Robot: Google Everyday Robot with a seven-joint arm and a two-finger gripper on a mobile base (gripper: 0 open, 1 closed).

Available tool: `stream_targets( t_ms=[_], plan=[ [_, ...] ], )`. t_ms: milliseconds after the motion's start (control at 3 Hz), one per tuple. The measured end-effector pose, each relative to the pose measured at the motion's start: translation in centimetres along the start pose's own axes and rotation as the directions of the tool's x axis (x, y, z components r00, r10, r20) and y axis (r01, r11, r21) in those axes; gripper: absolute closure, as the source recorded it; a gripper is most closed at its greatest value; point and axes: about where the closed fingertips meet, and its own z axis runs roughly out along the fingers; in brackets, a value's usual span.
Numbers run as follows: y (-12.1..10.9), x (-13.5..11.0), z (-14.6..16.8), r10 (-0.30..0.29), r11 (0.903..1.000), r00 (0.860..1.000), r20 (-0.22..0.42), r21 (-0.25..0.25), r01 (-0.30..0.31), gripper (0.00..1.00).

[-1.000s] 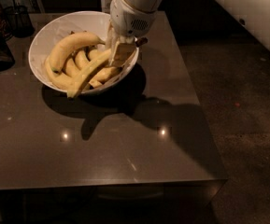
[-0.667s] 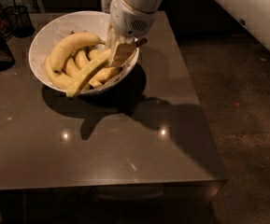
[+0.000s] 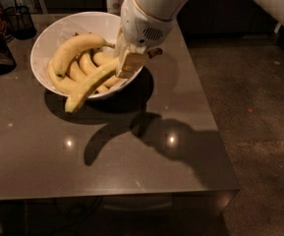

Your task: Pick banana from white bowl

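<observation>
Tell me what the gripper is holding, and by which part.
The gripper, above the white bowl's right side, grips the longest banana by its upper-right end.

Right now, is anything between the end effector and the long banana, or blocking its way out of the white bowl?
Nothing visible. The end effector grips the banana at its upper end; its lower tip juts past the white bowl's rim. Other bananas lie beside or under it.

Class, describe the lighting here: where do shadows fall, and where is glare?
Camera view: dim light; the claw, low over the white bowl by the banana, throws a dark shadow across the table; two glare spots shine on its glossy top.
</observation>
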Motion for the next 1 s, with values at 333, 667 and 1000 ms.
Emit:
stream_targets(
  t_ms=[333,667,1000],
  plan=[
    [2.2,-0.2,-1.1,0.047,0.9984,0.999,0.005,0.031,-0.047,1.00],
    [4.1,-0.5,-1.7,0.091,0.9943,0.996,0.005,0.055,-0.092,1.00],
    [5.5,-0.7,-1.8,0.110,0.9916,0.994,0.015,0.067,-0.111,1.00]
  ],
)
